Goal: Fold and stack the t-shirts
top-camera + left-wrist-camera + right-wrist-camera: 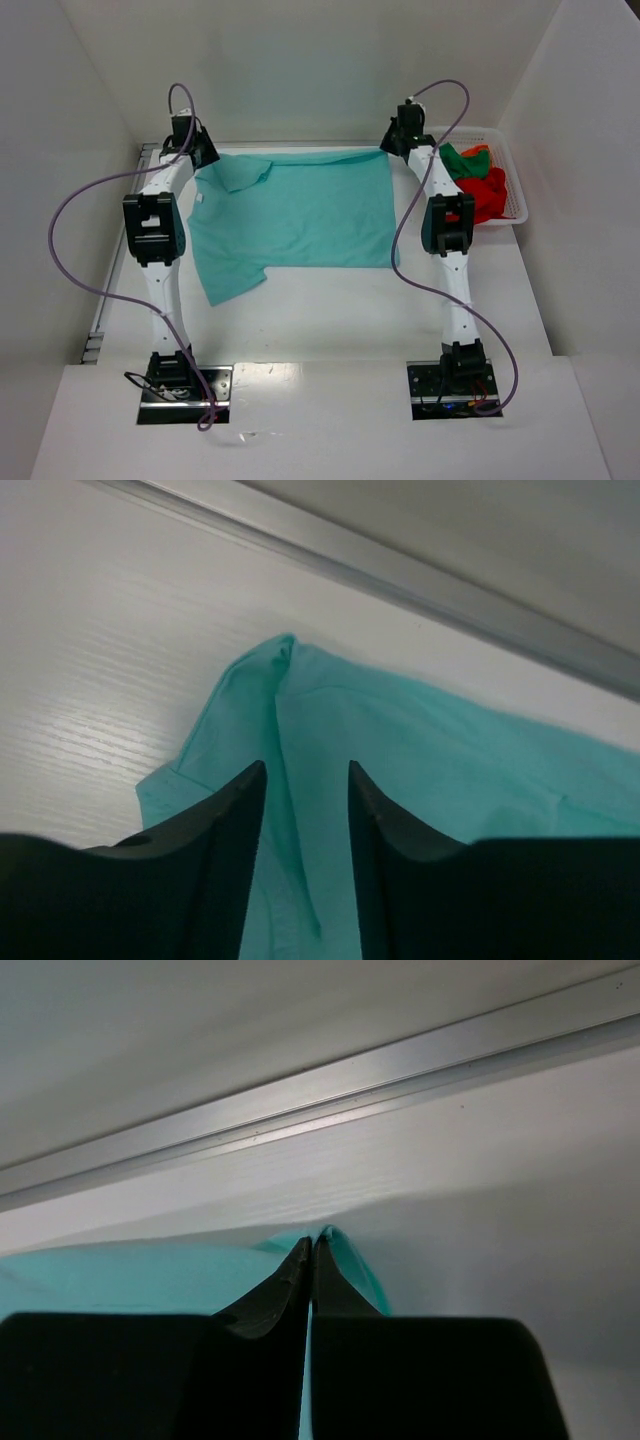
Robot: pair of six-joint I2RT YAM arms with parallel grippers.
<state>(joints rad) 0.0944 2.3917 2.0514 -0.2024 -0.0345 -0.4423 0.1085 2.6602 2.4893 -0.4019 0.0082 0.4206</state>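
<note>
Spread t-shirt (300, 215) flat on the desk (330, 310) between left pincer (305, 770) and right pincer (312, 1245), basket (518, 195) holding bunched t-shirts (482, 188) just right of the right pincer

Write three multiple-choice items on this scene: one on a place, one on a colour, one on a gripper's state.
1. The white basket sits:
A) at the far right of the table
B) at its near left
C) between the arm bases

2. The t-shirt spread flat is:
A) red
B) teal
C) orange

3. The right gripper is:
A) wide open
B) shut on the spread t-shirt
C) shut on the basket

Answers:
1 A: the top view shows it against the right wall, at the far side.
2 B: teal cloth covers the table's middle.
3 B: the right wrist view shows its jaws together with teal cloth pinched between them.
</note>
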